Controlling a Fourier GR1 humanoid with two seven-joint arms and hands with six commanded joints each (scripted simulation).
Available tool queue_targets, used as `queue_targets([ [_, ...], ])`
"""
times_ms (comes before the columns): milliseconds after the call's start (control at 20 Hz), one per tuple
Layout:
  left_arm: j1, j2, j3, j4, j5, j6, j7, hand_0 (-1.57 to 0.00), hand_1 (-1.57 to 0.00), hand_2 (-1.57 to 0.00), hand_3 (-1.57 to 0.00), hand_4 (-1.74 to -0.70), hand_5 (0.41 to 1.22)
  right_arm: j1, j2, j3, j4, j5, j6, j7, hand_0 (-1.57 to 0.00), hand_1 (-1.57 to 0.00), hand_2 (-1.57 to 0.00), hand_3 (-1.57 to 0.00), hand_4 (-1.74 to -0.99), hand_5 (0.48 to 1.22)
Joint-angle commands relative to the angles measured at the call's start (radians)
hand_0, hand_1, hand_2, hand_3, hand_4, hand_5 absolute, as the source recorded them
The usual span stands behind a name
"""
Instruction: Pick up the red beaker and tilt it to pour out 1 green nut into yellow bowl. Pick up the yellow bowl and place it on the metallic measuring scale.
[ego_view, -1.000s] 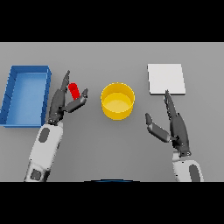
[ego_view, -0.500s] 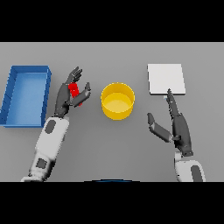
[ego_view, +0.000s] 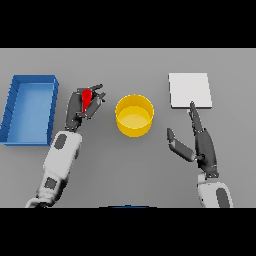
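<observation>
The beaker (ego_view: 86, 97) is now enclosed by the curled fingers of the left robot hand (ego_view: 82, 106); a second ago it was only being reached for beside open fingers. The grasp is judged made, so lifting and tilting come next. The bowl (ego_view: 134, 116) sits just right of that hand. The right robot hand (ego_view: 199, 142) is held open, just below the scale (ego_view: 189, 90).

A plain grey table (ego_view: 130, 175) fills the whole view, smooth and evenly lit, with soft, faint shadows. No walls, floor, windows or other furniture are visible beyond its surface.
</observation>
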Motion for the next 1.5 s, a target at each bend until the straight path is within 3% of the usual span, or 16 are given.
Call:
queue_targets([
  [0, -0.001, -0.002, -0.008, -0.010, -0.008, 0.009, 0.013, -1.46, -1.47, -1.47, -1.42, -1.69, 1.129, -0.008, -0.004, -0.007, 0.011, -0.003, -0.001, 0.000, 0.00, 0.00, 0.00, 0.00, -1.186, 0.670],
  [100, 0.008, 0.010, -0.027, -0.048, -0.019, 0.006, 0.017, -1.50, -1.50, -1.50, -1.47, -1.71, 1.126, -0.006, -0.001, -0.003, 0.016, 0.006, -0.007, -0.019, 0.00, 0.00, 0.00, 0.00, -1.160, 0.664],
  [250, -0.016, 0.056, -0.066, -0.109, -0.056, -0.012, 0.080, -1.54, -1.54, -1.54, -1.52, -1.72, 1.127, 0.003, -0.012, 0.000, 0.021, 0.032, -0.019, -0.035, 0.00, 0.00, 0.00, 0.00, -1.116, 0.656],
  [550, -0.067, 0.184, -0.261, -0.191, -0.279, -0.079, 0.227, -1.56, -1.56, -1.56, -1.55, -1.74, 1.132, 0.012, -0.018, 0.003, 0.007, 0.032, -0.012, -0.048, 0.00, 0.00, 0.00, 0.00, -1.092, 0.663],
  [750, -0.083, 0.216, -0.299, -0.215, -0.303, -0.119, 0.257, -1.56, -1.56, -1.56, -1.55, -1.74, 1.136, 0.018, -0.015, 0.016, 0.000, 0.050, -0.014, -0.022, 0.00, 0.00, 0.00, 0.00, -1.092, 0.664],
  [850, -0.130, 0.249, -0.351, -0.210, -0.364, -0.153, 0.304, -1.56, -1.56, -1.56, -1.56, -1.74, 1.149, 0.003, -0.016, 0.009, 0.003, 0.039, -0.008, -0.013, 0.00, 0.00, 0.00, 0.00, -1.096, 0.670],
  [1050, -0.252, 0.296, -0.504, -0.143, -0.524, -0.234, 0.308, -1.57, -1.57, -1.57, -1.57, -1.74, 1.177, 0.004, -0.016, 0.015, -0.005, 0.047, -0.009, -0.028, 0.00, 0.00, 0.00, 0.00, -1.056, 0.692],
  [1200, -0.324, 0.315, -0.614, -0.105, -0.622, -0.312, 0.310, -1.57, -1.57, -1.57, -1.57, -1.74, 1.199, 0.011, -0.010, 0.024, -0.017, 0.055, -0.012, -0.029, 0.00, 0.00, 0.00, 0.00, -1.068, 0.689],
  [1400, -0.423, 0.325, -0.738, -0.060, -0.721, -0.432, 0.325, -1.57, -1.57, -1.57, -1.57, -1.58, 1.212, 0.001, -0.004, 0.019, -0.003, 0.035, -0.001, -0.023, 0.00, 0.00, 0.00, 0.00, -1.063, 0.681],
  [1450, -0.446, 0.315, -0.764, -0.038, -0.746, -0.447, 0.332, -1.57, -1.57, -1.57, -1.57, -1.61, 1.214, 0.000, -0.002, 0.016, -0.004, 0.024, 0.005, -0.006, 0.00, 0.00, 0.00, 0.00, -1.060, 0.675],
])
